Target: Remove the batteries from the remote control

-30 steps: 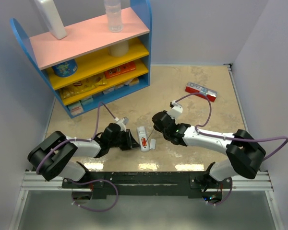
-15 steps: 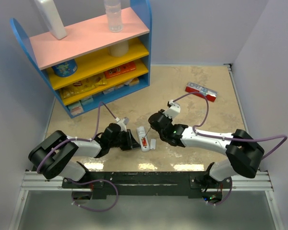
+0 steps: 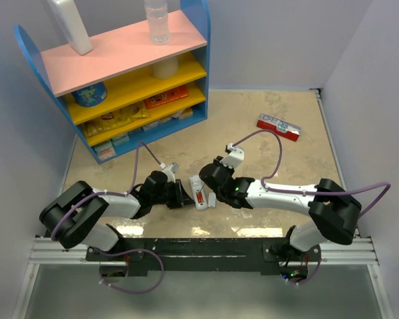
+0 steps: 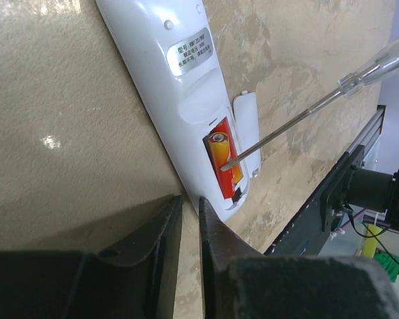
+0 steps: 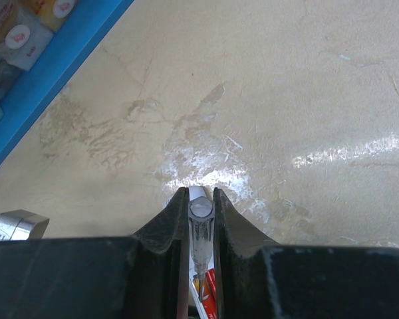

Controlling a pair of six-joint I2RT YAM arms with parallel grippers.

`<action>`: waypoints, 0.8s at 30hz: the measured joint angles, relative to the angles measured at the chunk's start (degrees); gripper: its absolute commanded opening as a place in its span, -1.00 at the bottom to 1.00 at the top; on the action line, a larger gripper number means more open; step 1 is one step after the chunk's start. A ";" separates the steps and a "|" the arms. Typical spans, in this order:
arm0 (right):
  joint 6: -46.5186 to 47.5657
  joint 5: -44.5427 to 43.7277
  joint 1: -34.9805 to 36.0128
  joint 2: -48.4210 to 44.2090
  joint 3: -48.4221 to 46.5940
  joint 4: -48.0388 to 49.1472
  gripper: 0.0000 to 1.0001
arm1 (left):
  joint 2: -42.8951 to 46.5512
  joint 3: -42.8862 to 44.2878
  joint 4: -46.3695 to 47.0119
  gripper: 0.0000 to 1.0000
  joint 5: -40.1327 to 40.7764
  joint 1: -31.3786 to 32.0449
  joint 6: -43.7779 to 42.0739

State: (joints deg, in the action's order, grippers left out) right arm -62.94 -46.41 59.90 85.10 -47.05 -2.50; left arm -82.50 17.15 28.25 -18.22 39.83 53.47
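The white remote control (image 3: 197,191) lies back-up on the table, its bay open; it also shows in the left wrist view (image 4: 179,86). A red-orange battery (image 4: 223,156) sits in the bay and shows below the right jaws (image 5: 209,292). The white cover (image 4: 247,129) lies beside the remote. My right gripper (image 3: 209,183) (image 5: 201,193) is shut on a clear-handled screwdriver (image 5: 201,229), whose metal tip (image 4: 266,136) rests on the battery. My left gripper (image 3: 185,197) (image 4: 189,198) is slightly open and empty, its tips against the remote's left edge near the bay.
A blue shelf unit (image 3: 120,80) with snacks and bottles stands at the back left; its blue base shows in the right wrist view (image 5: 53,66). A red-and-white flat box (image 3: 278,125) lies at the back right. The black front rail (image 4: 332,199) runs close to the remote.
My right arm has moved left toward the remote, keeping the screwdriver's tip at the battery bay. The left arm and the remote have not moved.
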 measured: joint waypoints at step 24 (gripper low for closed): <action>3.67 -3.72 0.00 -3.23 0.02 1.44 -1.00 | 0.02 0.15 -0.33 -0.56 0.04 0.04 -0.07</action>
State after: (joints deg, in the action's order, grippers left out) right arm -59.27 -50.13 59.90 81.87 -47.03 -1.06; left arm -82.48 17.30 27.92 -18.17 39.88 53.41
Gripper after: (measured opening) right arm 0.158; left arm 0.218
